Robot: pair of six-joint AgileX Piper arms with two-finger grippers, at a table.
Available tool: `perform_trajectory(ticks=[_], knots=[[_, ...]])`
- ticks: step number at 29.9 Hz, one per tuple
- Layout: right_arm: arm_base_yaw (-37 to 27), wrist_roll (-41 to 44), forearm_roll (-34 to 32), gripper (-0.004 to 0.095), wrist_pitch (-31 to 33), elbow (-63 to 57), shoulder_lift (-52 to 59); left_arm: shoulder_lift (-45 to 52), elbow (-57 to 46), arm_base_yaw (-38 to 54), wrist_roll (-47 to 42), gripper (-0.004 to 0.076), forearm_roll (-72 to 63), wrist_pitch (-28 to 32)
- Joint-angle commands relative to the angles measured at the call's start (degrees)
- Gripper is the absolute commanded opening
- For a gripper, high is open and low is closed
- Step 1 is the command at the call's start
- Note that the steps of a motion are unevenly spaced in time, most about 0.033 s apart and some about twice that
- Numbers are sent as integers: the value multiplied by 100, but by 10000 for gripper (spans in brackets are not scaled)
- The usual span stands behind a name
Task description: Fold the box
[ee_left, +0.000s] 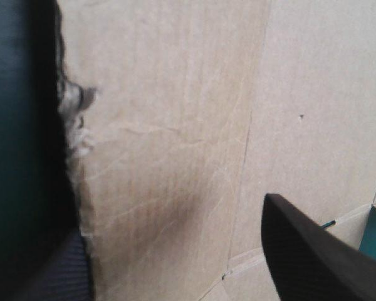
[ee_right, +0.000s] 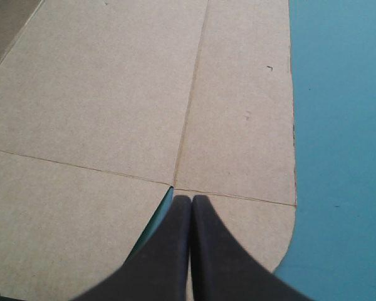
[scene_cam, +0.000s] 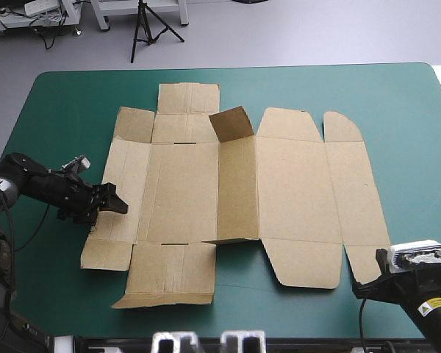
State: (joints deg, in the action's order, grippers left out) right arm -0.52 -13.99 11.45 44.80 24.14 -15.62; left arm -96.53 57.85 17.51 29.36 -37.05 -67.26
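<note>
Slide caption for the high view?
Box flat on the table, one flap raised; left gripper open at its left edge, right gripper at its near-right corner.

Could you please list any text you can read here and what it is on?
Nothing is readable.
The box: plain brown board, no print, in all three views.
A yellow label on the right arm: too small to read.

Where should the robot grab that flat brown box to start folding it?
Probably the left outer edge of the box, coming in low from the left. It lies flat, so only the rim can be pinched, and the left tool stands open right there. The raised flap near the far edge is another option, from above.
</note>
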Motion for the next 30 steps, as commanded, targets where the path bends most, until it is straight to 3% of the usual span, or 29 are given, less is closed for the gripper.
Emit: perform_trajectory(ticks=[1,6,9,14,17,18,24,30], knots=[[-16,-11,56,-17,-372,160,-70,155,71,-93,12,491,-336,-283],[-16,1,56,-17,-372,160,-70,155,71,-352,12,482,-336,-276],[-16,46,56,-17,-372,160,-70,155,71,-549,12,421,-398,-133],[-16,169,56,-17,-361,160,-70,155,71,-649,12,235,-387,-23],[-16,169,56,-17,-361,160,-70,155,82,-638,12,20,-362,-73],[-16,169,56,-17,-361,160,-70,155,82,-638,27,-3,-362,-88],[-16,169,56,-17,-361,160,-70,166,264,-638,453,-3,-718,-440],[-16,169,56,-17,-361,160,-70,393,1202,-843,405,-8,343,-743]])
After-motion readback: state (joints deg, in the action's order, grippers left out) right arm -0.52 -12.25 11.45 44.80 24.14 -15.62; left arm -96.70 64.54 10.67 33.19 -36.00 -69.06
